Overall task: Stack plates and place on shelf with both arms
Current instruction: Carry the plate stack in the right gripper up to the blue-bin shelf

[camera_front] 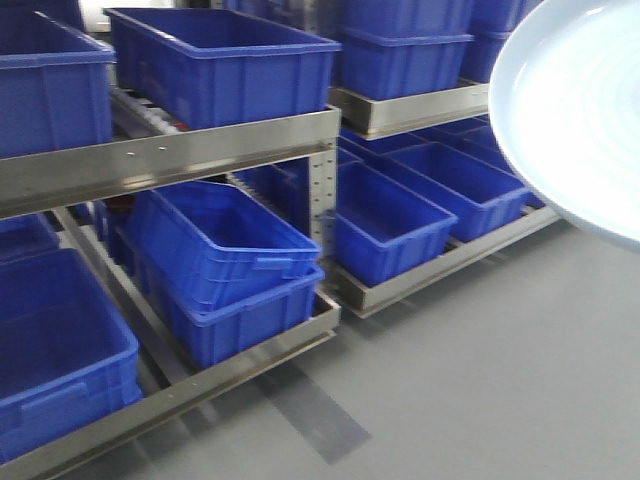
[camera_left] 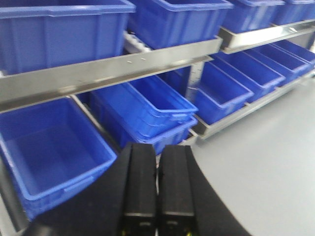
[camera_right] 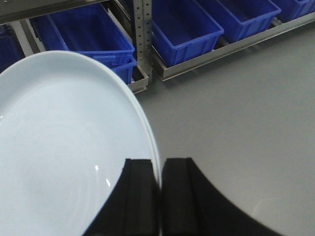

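Pale bluish-white plates (camera_right: 64, 147) are held up in the air, tilted on edge, and fill the left of the right wrist view. Their rim shows a double edge, one dish against the other. My right gripper (camera_right: 161, 172) is shut on that rim, one black finger on each side. The plates (camera_front: 580, 110) also fill the top right corner of the front view, above the grey floor. My left gripper (camera_left: 157, 187) is shut with nothing in it, its fingers pressed together, and it faces the metal shelf (camera_left: 113, 71). Neither gripper shows in the front view.
The steel shelf (camera_front: 170, 155) carries blue plastic bins (camera_front: 225, 65) on its upper level. Stacked blue bins (camera_front: 230, 270) sit on the lower rails. More bins (camera_front: 400, 225) stand right of the perforated upright (camera_front: 322, 195). Grey floor (camera_front: 480, 370) lies in front.
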